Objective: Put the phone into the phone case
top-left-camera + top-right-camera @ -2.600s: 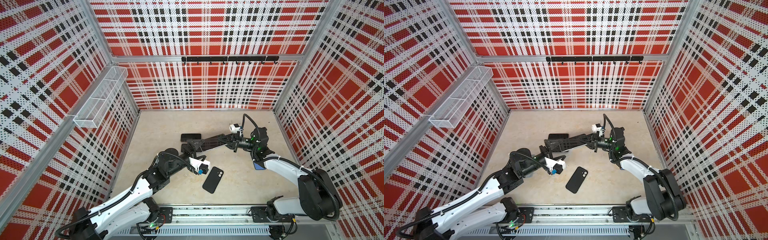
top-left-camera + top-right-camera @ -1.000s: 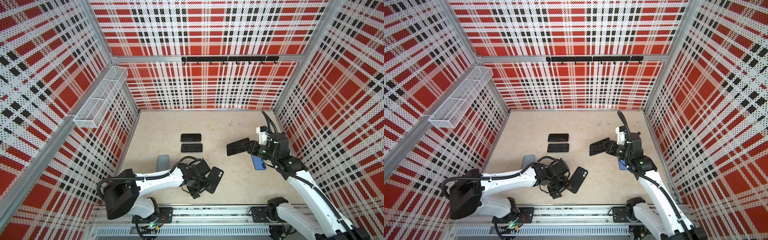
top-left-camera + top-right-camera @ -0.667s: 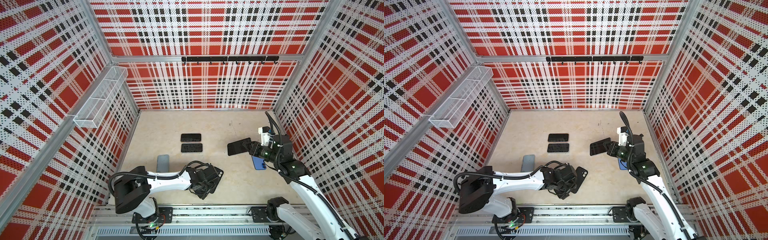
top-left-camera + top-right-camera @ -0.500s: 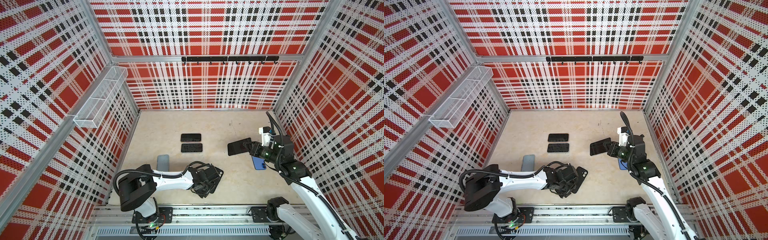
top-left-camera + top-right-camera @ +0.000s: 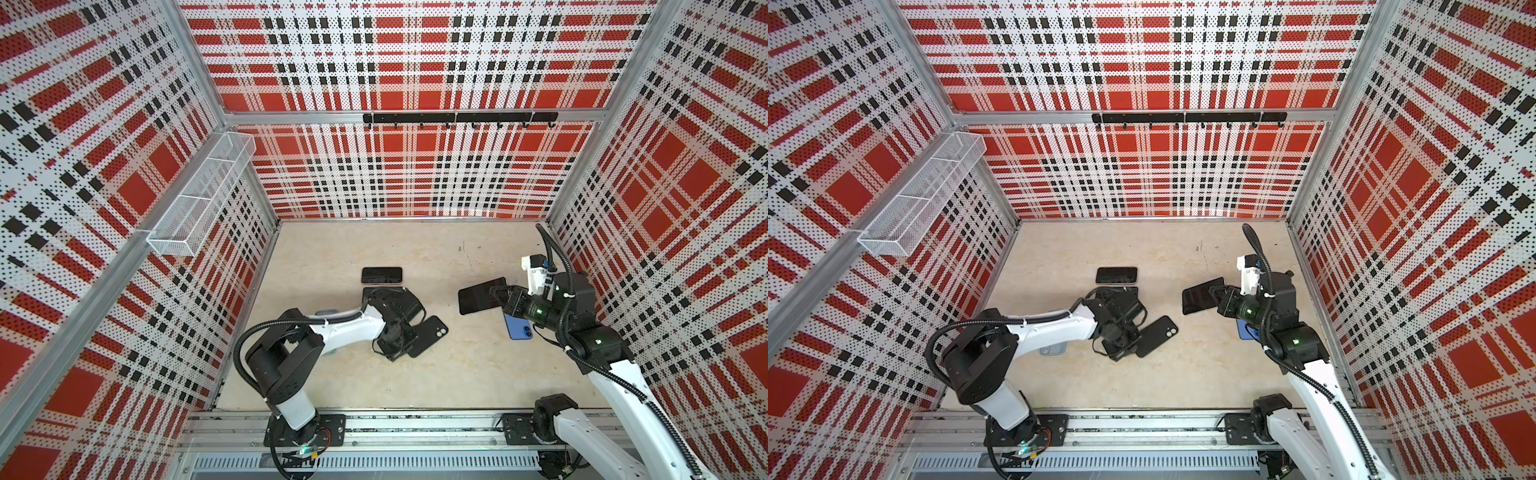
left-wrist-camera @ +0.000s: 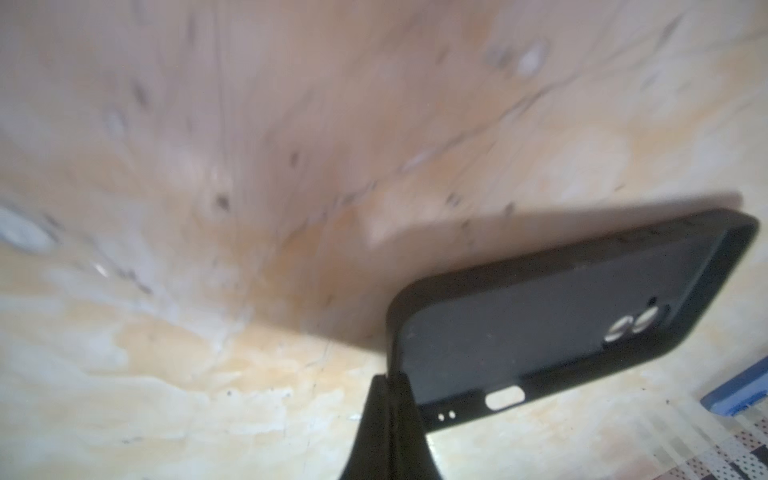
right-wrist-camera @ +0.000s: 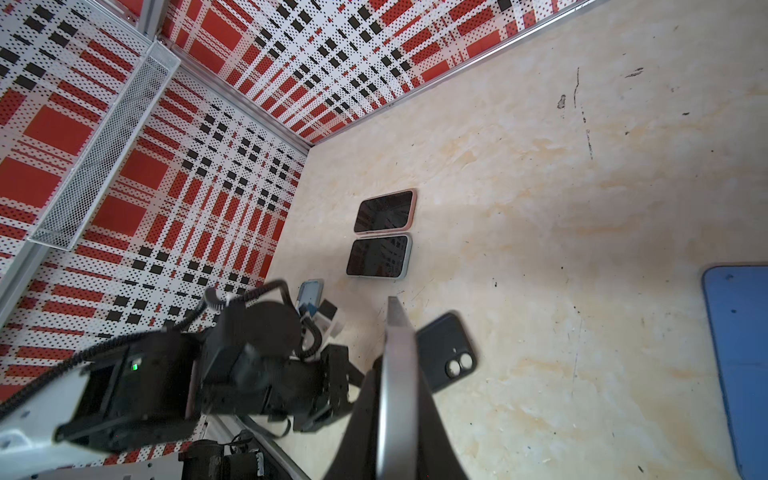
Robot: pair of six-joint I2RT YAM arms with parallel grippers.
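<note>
Pinching rim of black case (image 6: pixel 561 316), left claw (image 6: pixel 390 384) newly closed (was apart), right claw (image 5: pixel 501 297) clamped on phone (image 5: pixel 476 297)

Black phone case (image 5: pixel 430 334), blue case (image 5: pixel 515 329), red-and-black plaid walls (image 5: pixel 415 174), beige floor (image 5: pixel 415 382)

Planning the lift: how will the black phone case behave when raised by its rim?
The black case is an empty, thin-walled shell, so it is probably light. The left claw pinches the rim only near one corner, so the case may flex or sag. Its matte finish looks grippy, so slipping seems unlikely.
</note>
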